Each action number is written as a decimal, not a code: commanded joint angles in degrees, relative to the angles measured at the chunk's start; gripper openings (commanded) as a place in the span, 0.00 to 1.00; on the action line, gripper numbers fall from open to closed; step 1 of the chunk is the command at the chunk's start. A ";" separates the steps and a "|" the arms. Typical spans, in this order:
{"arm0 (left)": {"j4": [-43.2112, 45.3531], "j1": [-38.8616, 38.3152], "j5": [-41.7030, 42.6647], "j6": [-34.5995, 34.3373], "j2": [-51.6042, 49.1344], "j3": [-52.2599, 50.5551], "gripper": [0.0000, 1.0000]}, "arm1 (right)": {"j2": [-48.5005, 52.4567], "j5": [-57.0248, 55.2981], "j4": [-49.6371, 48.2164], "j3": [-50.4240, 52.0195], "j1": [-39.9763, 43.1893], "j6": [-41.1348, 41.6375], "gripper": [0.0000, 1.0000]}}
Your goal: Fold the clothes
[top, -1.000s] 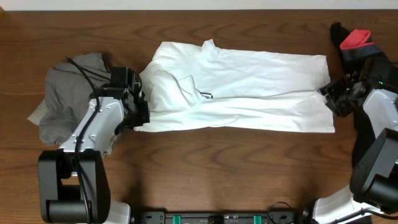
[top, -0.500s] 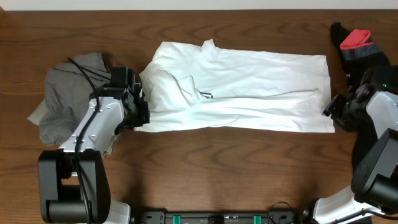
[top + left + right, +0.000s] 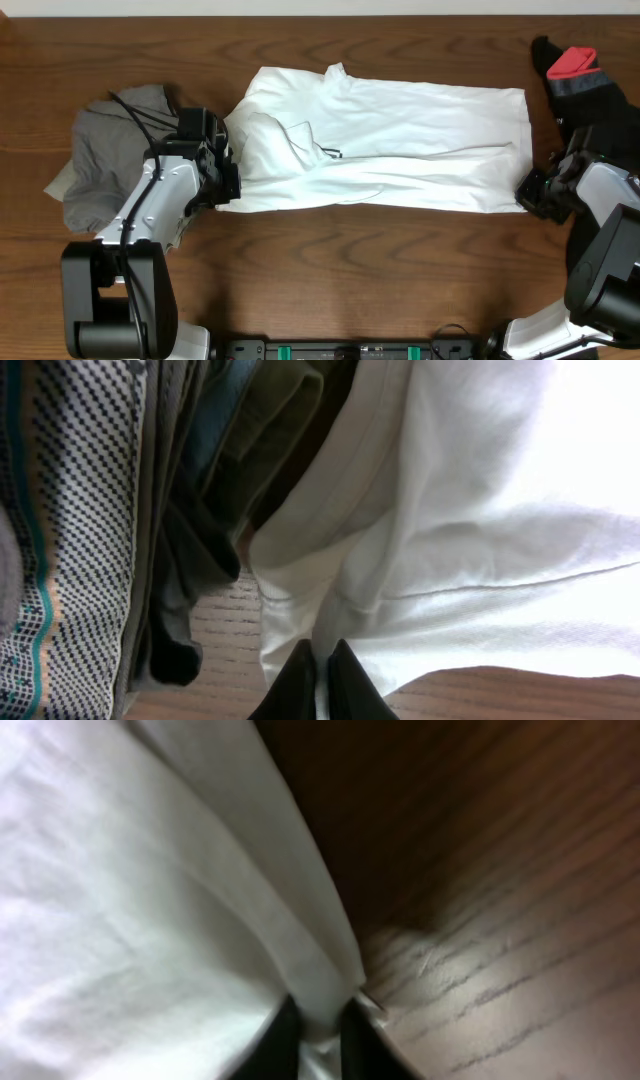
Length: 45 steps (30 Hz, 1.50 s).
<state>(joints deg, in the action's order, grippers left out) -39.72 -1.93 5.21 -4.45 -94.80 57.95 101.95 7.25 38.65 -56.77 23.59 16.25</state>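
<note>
T-shirt (image 3: 400,140) is pinched at both ends right now. Left end effector (image 3: 320,652) has its fingers squeezed together on the shirt's near-left corner, a thin bit of white fabric caught between them. Right end effector (image 3: 320,1020) is clamped on the hem at the near-right corner, low over the wood. The shirt lies white side up in a long strip across the middle of the surface (image 3: 350,260). Grey pile (image 3: 110,150) sits bunched at the left edge, touching the left arm. Black-and-red piece (image 3: 575,70) is in the far-right corner.
</note>
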 commanded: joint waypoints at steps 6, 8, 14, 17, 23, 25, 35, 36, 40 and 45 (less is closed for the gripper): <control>-0.79 0.26 -0.09 0.79 0.66 1.01 0.06 | 0.02 -11.58 7.37 -1.79 4.44 3.21 0.01; -0.94 0.26 -0.26 0.74 0.66 1.01 0.06 | 0.02 -12.68 8.09 -1.79 5.18 3.69 0.01; -1.81 0.61 -1.36 0.72 0.70 1.01 0.06 | 0.02 -16.94 7.89 -1.79 5.38 4.96 0.01; -1.99 1.79 -1.33 0.24 1.16 1.05 0.06 | 0.02 -16.81 7.41 -1.79 5.35 4.94 0.02; -2.67 2.75 0.90 0.13 3.58 3.39 0.30 | -0.11 -9.40 6.99 -2.23 5.38 2.67 0.38; -4.20 2.71 0.92 0.15 5.16 5.01 0.36 | -0.26 -8.11 7.85 -3.50 5.49 2.54 0.43; -6.05 1.18 9.38 1.92 9.05 7.15 0.31 | -2.69 14.27 16.15 -10.99 4.04 -6.27 0.38; -5.29 0.28 9.38 2.93 8.68 6.75 0.29 | -2.67 16.13 16.83 -10.95 2.80 -7.43 0.37; -1.73 -4.44 9.40 6.60 5.88 5.90 0.19 | -2.60 14.73 16.83 -9.73 -3.06 -8.20 0.33; 3.69 -9.53 9.27 12.26 -0.85 5.90 0.09 | -2.16 10.64 12.13 -6.01 -9.79 -2.67 0.21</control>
<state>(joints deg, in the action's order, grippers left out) -37.19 -9.91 13.80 3.09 -92.18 64.69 100.22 18.61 51.70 -65.19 16.51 10.83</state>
